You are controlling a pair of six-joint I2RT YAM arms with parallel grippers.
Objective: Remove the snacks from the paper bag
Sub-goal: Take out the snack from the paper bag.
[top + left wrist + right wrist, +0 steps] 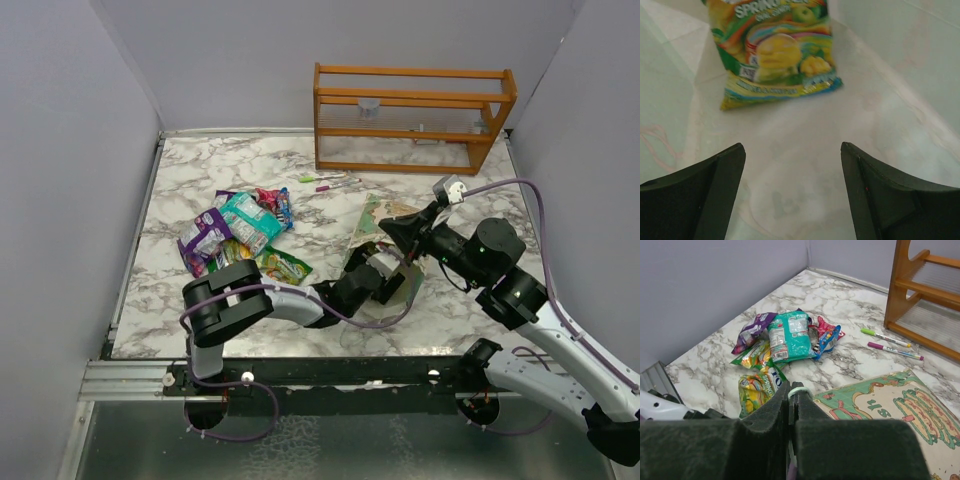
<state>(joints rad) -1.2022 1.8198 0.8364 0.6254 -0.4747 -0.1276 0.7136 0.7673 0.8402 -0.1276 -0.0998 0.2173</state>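
Observation:
The paper bag (pixel 374 222) lies on the marble table with its mouth held open. My right gripper (pixel 397 232) is shut on the bag's pale string handle (pixel 801 389). The bag's printed face (pixel 890 410) shows beside the gripper (pixel 792 388). My left gripper (pixel 383 277) is inside the bag's mouth, open and empty (pixel 792 149). Ahead of it a green-yellow packet (pixel 775 50) lies on the pale inside, apart from the fingers (pixel 705 192). Several snacks (pixel 243 232) lie in a pile on the table left of the bag and show in the right wrist view (pixel 785 337).
An orange wooden rack (pixel 410 118) stands at the back. A green pen (pixel 318 177) and a pink pen (pixel 336 185) lie in front of it. Grey walls close in the table's left, back and right sides.

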